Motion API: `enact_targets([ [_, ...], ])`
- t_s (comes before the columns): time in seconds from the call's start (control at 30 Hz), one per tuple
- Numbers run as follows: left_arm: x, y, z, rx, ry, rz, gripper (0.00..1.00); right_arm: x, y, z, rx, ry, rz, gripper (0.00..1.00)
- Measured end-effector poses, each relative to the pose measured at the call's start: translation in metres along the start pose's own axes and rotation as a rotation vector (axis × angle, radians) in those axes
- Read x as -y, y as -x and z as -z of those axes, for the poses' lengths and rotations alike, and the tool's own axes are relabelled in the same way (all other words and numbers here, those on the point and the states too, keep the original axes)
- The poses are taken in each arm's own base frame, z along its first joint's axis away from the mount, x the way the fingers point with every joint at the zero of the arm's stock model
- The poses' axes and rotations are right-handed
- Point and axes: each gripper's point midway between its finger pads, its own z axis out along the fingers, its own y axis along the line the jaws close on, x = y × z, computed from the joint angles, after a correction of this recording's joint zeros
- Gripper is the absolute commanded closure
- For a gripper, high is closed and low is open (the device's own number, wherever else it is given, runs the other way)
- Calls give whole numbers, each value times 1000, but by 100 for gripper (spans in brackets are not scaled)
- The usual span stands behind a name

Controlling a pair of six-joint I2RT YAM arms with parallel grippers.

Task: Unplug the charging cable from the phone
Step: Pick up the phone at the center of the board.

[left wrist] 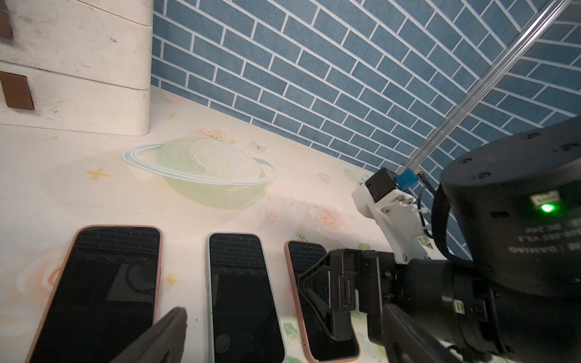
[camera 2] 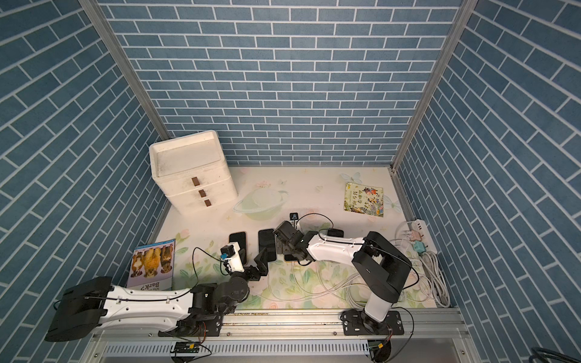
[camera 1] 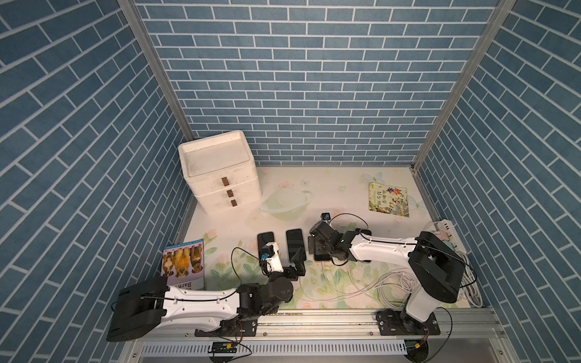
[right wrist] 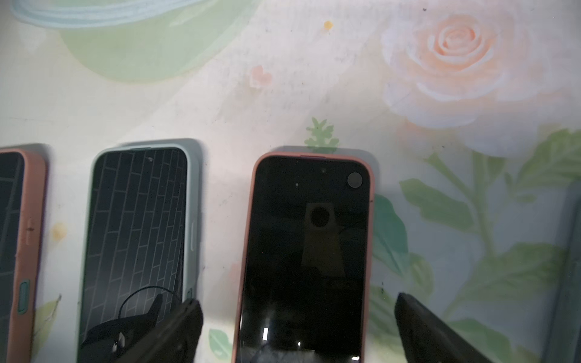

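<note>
Pink-cased phone (right wrist: 306, 257) between the open right jaws, untouched

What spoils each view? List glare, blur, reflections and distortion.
Both top views: wide-angle bending of the brick walls, otherwise sharp. Left wrist view: the dark phone screens mirror the brick wall. Right wrist view: soft overall, the mint-cased phone mirrors the bricks, the pink-cased phone shows small glints, and the right gripper is blurred.

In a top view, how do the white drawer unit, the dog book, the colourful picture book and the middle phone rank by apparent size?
1. White drawer unit
2. Dog book
3. Colourful picture book
4. Middle phone

The drawer unit stands tall, nearer the camera, which enlarges it.
</note>
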Motion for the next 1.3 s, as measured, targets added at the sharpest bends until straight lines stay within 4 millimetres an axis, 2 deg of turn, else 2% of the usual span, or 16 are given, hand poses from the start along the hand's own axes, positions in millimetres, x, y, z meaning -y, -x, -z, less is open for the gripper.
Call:
enact_targets([
  [0.63,-5,-7,0,-12,-3,4,0,3,-11,-14,-59,-60,-4,0],
  [0.87,-4,-7,0,-13,-6,8,0,1,-8,-16,-60,-61,-4,1],
  [1.3,-1,-6,0,-9,-17,27,0,6,-16,-19,-92,-92,-7,2],
])
